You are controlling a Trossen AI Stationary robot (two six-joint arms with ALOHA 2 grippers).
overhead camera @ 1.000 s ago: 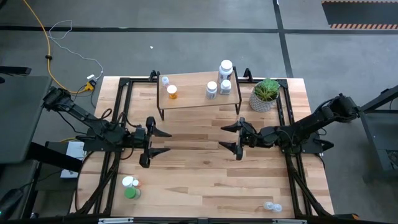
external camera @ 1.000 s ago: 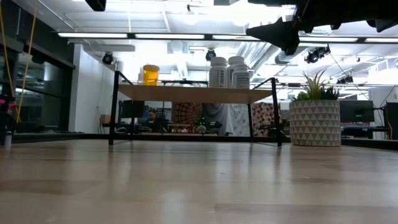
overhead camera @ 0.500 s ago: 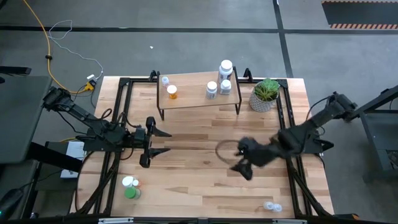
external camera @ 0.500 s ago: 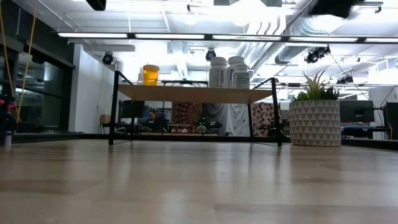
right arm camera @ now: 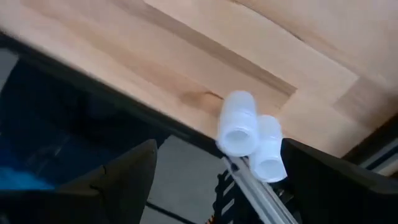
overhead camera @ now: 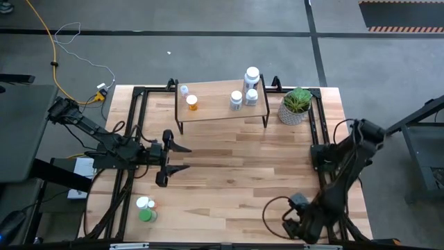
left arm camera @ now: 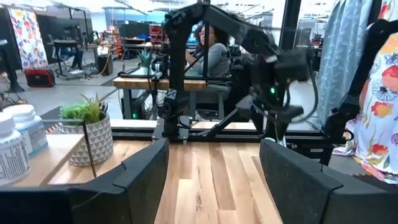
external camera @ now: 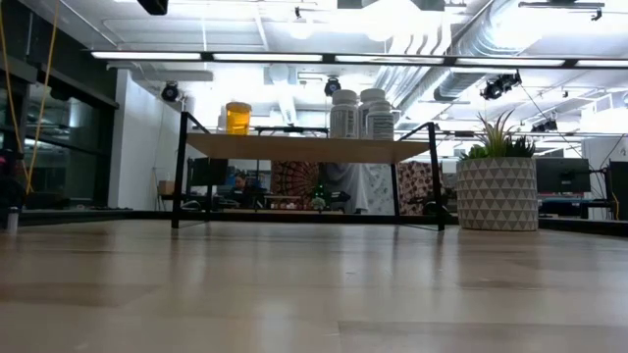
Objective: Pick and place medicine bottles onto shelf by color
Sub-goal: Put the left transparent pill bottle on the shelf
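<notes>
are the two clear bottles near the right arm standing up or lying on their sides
Standing up, it seems. The right wrist view shows the two clear bottles side by side at the table's edge, round ends facing the camera, between the right tool's open fingers.

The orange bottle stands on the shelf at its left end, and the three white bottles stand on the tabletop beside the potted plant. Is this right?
Not quite. The three white bottles stand on the shelf too, toward its right end, not on the tabletop; the high view shows this. The orange bottle is indeed near the shelf's left end, and the potted plant stands on the table beside the shelf.
</notes>
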